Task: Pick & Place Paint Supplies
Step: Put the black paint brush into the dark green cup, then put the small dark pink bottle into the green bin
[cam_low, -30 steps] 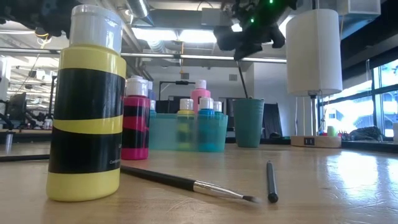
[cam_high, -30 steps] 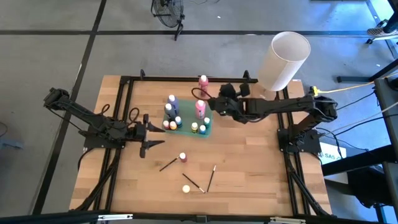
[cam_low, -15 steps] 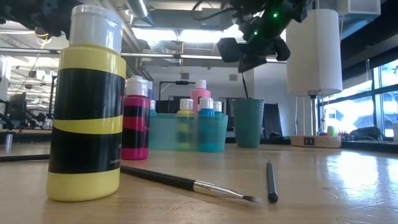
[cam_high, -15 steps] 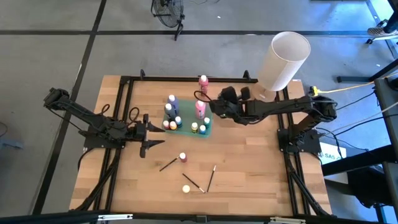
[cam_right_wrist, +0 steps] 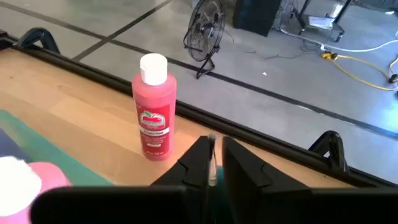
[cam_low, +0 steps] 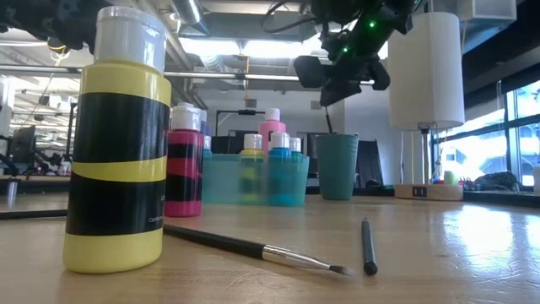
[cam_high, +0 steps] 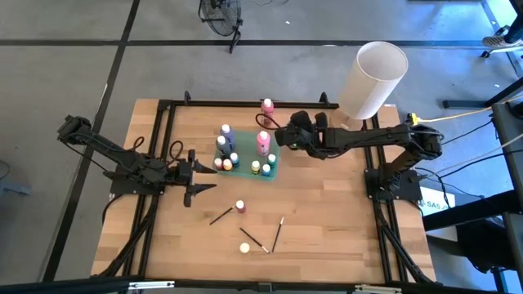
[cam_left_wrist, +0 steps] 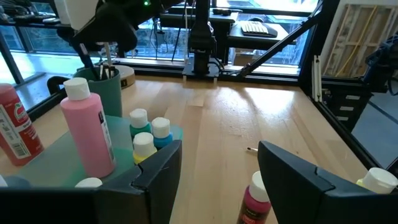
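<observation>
Right gripper (cam_high: 282, 133) above teal cup (cam_low: 337, 166) by the tray (cam_high: 273, 171) | fingers nearly clenched on brush (cam_right_wrist: 212, 163) | left gripper (cam_high: 201, 176) released, idle | risk: brush snags the rim, tips cup.

Two dark jointed arms (cam_high: 122, 167), black cables
</observation>
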